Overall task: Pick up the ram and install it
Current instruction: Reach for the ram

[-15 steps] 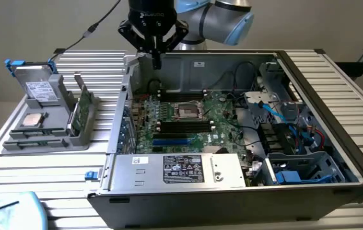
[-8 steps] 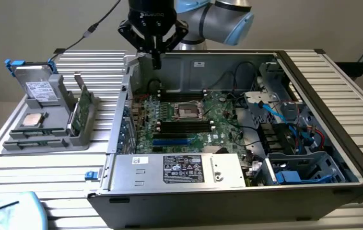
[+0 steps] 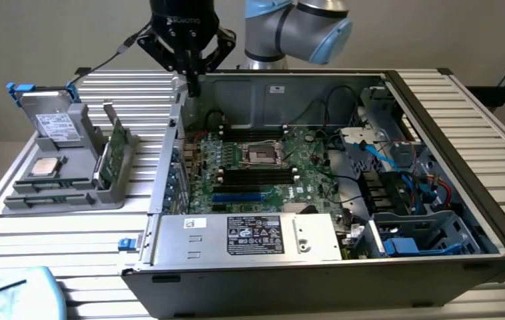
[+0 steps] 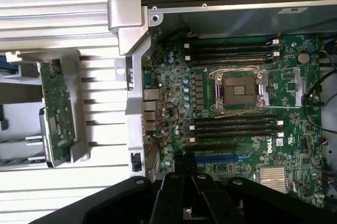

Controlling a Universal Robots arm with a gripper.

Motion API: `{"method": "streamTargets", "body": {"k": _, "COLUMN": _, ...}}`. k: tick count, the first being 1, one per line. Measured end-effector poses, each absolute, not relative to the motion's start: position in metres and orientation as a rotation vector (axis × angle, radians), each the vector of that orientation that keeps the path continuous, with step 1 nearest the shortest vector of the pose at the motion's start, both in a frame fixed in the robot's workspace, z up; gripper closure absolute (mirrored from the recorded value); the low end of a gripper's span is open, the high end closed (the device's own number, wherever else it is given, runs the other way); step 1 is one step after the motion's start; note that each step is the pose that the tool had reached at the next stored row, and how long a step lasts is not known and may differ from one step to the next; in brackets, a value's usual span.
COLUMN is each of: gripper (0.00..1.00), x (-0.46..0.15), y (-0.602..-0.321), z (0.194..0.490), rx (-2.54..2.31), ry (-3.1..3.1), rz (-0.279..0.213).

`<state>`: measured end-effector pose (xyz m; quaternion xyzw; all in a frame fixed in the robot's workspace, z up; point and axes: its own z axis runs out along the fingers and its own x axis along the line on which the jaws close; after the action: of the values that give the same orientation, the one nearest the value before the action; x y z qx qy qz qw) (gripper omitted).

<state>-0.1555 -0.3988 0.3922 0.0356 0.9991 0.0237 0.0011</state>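
The ram [image 3: 115,152] is a thin green stick standing on edge in a slot of the grey holder [image 3: 65,190], at the exterior view's left of the open computer case. In the wrist view the ram [image 4: 55,95] lies in the same holder, well off to the side of my fingers. My gripper [image 3: 194,85] hangs shut and holds nothing, high above the case's wall nearest the holder, apart from the ram. Its closed fingertips [image 4: 184,162] sit over the motherboard's edge. Black memory slots [image 4: 231,126] run beside the processor socket [image 4: 239,90].
A grey drive with a white label [image 3: 55,123] and a square silver chip [image 3: 46,167] share the holder. The case [image 3: 465,167] holds a power supply [image 3: 252,237], cables and a drive cage. A blue object [image 3: 7,293] lies at the near corner of the ribbed table.
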Motion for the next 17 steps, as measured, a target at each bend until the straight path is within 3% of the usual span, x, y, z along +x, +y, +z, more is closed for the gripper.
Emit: {"method": "streamTargets", "body": {"k": 17, "gripper": 0.89, "x": -0.233, "y": -0.399, "z": 0.385, "rx": 0.113, "ry": 3.155, "rz": 0.074}}
